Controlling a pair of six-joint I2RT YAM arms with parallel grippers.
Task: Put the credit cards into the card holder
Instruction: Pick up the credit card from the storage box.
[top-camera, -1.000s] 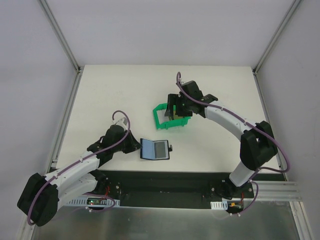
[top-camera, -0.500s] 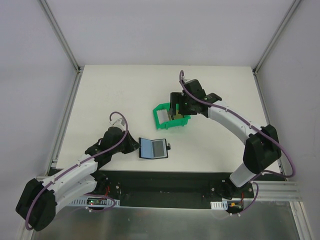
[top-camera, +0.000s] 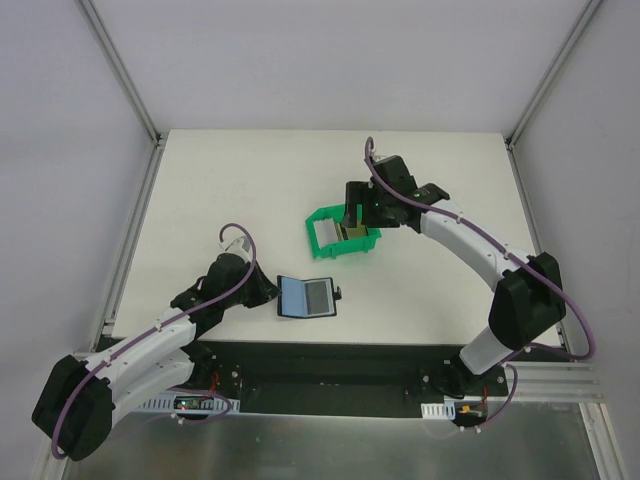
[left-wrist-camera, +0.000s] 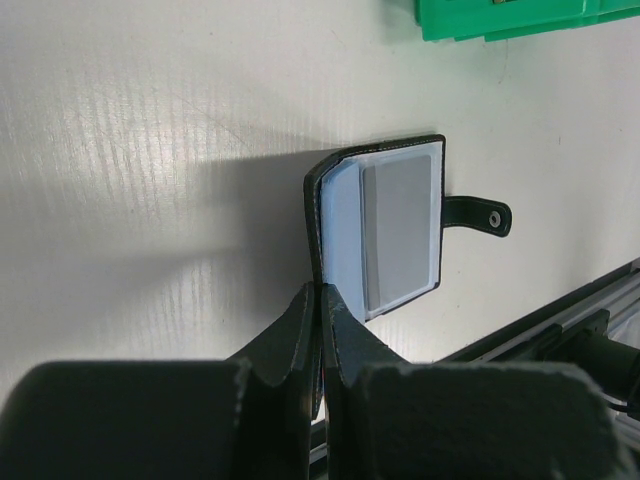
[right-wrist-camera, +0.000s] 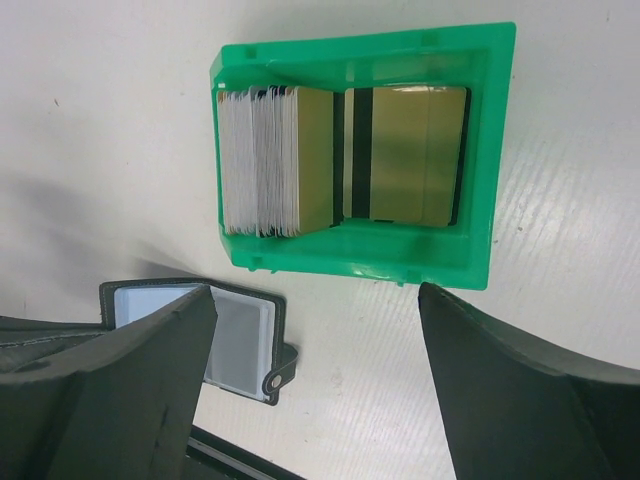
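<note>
The left gripper (left-wrist-camera: 318, 300) is clenched on the raised cover of the black card holder (left-wrist-camera: 385, 230), open on the table (top-camera: 230, 190) and showing smooth bluish-grey slots. The right gripper (right-wrist-camera: 315, 300) hovers spread and empty above the green plastic bin (right-wrist-camera: 490, 150). There the thin, glossy credit cards (right-wrist-camera: 290, 160) stand packed on edge. It is best to descend squarely and pinch only the loose gold, dark-striped end card.

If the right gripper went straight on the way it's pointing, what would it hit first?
Most likely the credit cards in the green bin, or the bin's near wall; depth is unclear.
</note>
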